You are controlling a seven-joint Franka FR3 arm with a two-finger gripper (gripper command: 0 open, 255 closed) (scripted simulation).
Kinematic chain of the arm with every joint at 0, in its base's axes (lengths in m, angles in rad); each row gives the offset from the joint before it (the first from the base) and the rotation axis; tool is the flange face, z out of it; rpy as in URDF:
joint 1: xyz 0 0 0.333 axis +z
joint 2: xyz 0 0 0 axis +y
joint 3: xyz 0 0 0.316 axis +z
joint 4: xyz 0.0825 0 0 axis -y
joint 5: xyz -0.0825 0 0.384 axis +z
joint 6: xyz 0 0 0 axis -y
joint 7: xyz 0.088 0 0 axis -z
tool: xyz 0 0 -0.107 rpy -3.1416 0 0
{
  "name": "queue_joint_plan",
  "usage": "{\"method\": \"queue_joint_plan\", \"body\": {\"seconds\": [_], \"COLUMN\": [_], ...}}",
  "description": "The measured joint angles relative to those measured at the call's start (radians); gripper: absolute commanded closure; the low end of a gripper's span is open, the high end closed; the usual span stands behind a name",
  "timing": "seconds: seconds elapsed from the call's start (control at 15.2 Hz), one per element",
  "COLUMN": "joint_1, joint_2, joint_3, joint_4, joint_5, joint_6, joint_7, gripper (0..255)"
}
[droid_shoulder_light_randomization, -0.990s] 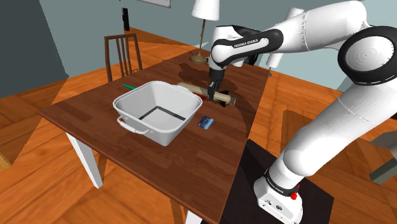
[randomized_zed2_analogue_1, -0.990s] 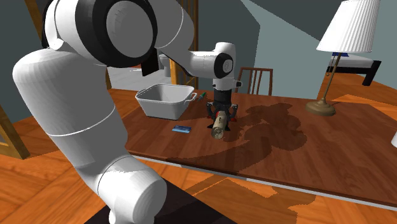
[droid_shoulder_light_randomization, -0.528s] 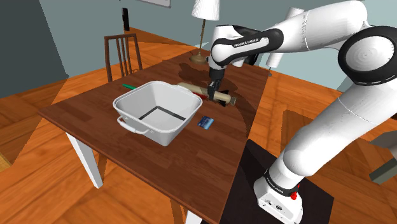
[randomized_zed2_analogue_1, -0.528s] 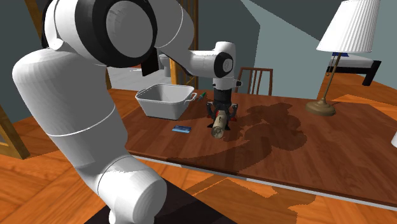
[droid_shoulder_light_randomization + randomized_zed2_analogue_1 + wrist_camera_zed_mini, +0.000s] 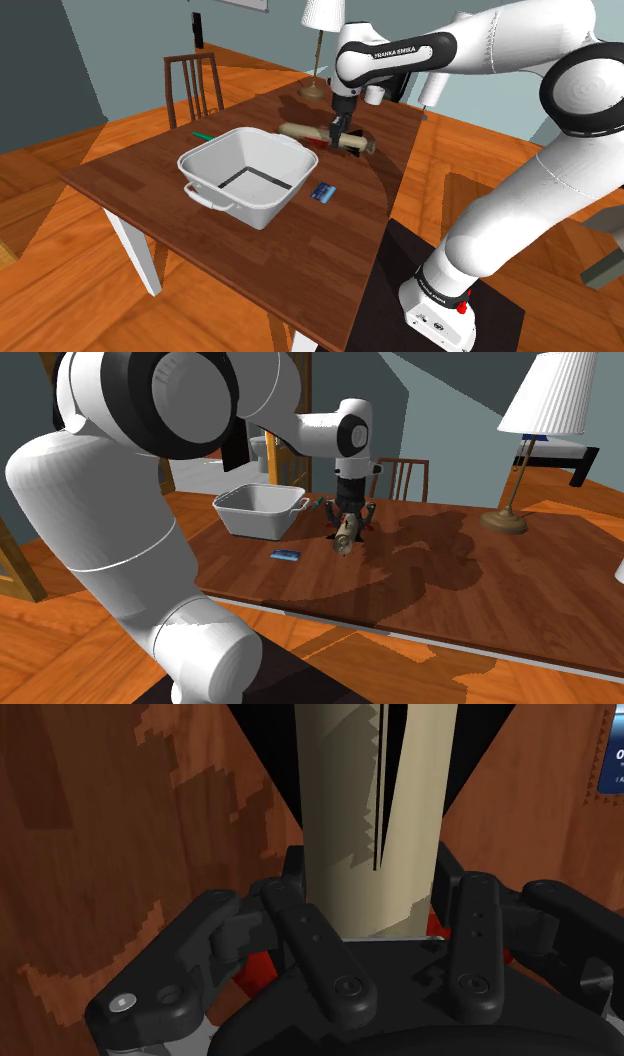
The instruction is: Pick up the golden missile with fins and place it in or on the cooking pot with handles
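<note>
The missile is a tan-gold cylinder with dark fins and red trim. It hangs level a little above the brown table, right of the pot in the shoulder view. My black gripper is shut on it near its finned end, coming down from above. In the second exterior view the missile points toward the camera under the gripper. The wrist view has the missile body clasped between the fingers of the gripper. The pot is a white square tub with two handles, standing upright at the table's middle, also visible as the pot.
A small blue object lies on the table between pot and missile. A green item lies behind the pot. A wooden chair stands at the far side. A lamp stands on the table's far end.
The gripper has risen with the missile clasped in it, lifting the missile off the table. The pot and the blue object have not moved.
</note>
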Motion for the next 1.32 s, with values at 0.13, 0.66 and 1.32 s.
{"method": "queue_joint_plan", "body": {"seconds": [0.13, 0.66, 1.32], "joint_1": [0.001, 0.002, 0.003], "joint_2": [-0.002, -0.016, -0.012], "joint_3": [0.001, 0.003, 0.005], "joint_4": [0.023, 0.119, 0.257], "joint_5": [0.001, 0.002, 0.004], "joint_6": [-0.025, -0.134, -0.269], "joint_7": [0.0, -0.004, -0.009], "gripper": [255, 255, 255]}}
